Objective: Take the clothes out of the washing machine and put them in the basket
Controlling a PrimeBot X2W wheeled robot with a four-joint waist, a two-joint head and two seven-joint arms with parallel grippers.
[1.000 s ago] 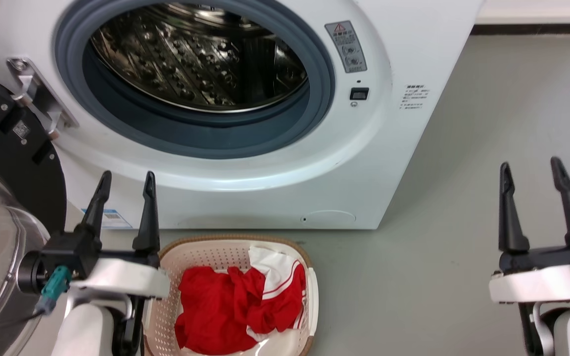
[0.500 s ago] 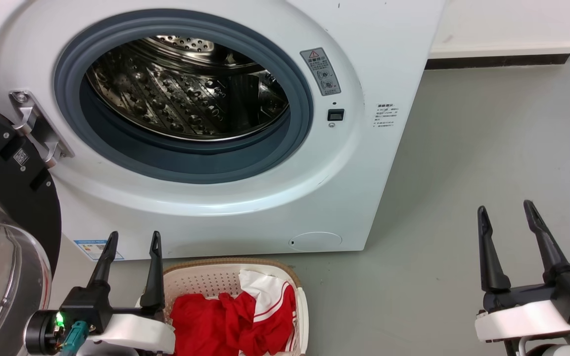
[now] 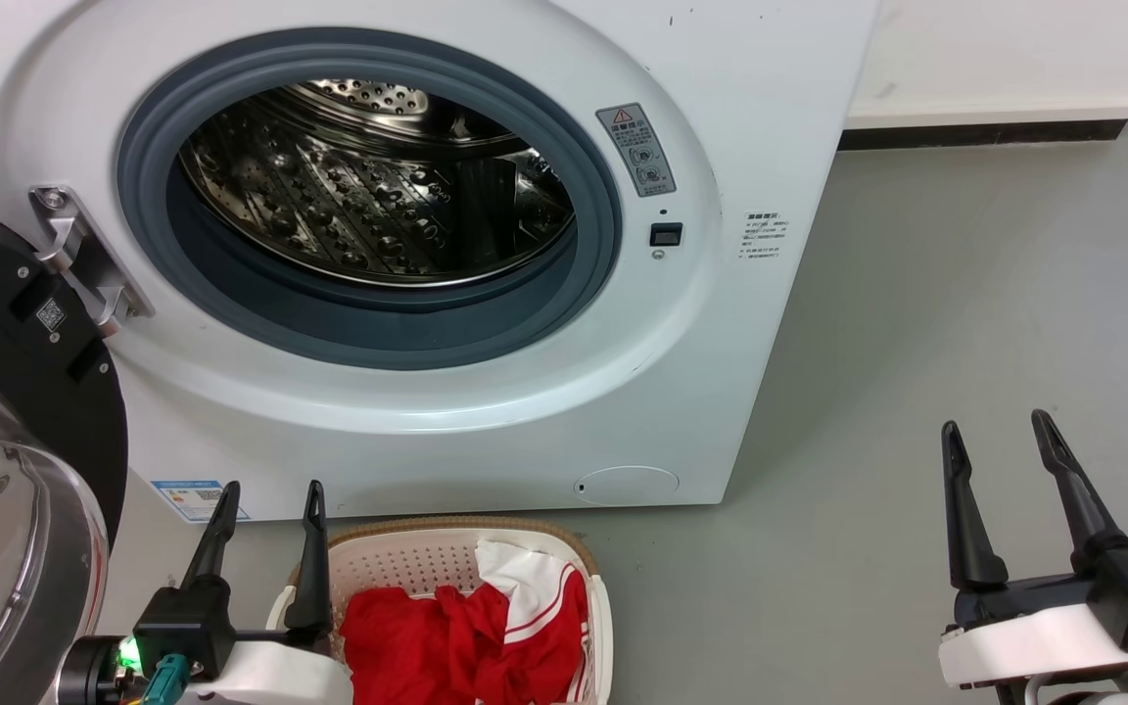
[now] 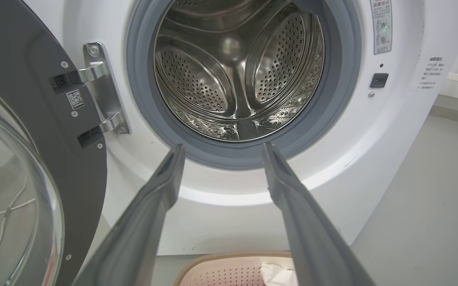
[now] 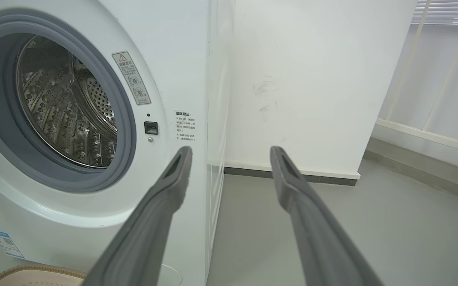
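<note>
My left pincer (image 3: 272, 488) stands wide and empty at the lower left, and my right pincer (image 3: 995, 423) stands wide and empty at the lower right. The clothes (image 3: 471, 636) lie in the basket (image 3: 398, 556) at bottom centre, under the washer (image 3: 721, 372), whose door (image 3: 6, 392) is open at the left edge.

washing machine (image 5: 173, 59) at left, steel drum (image 5: 62, 107), jaws spread apart, grey floor (image 5: 372, 230)
</note>
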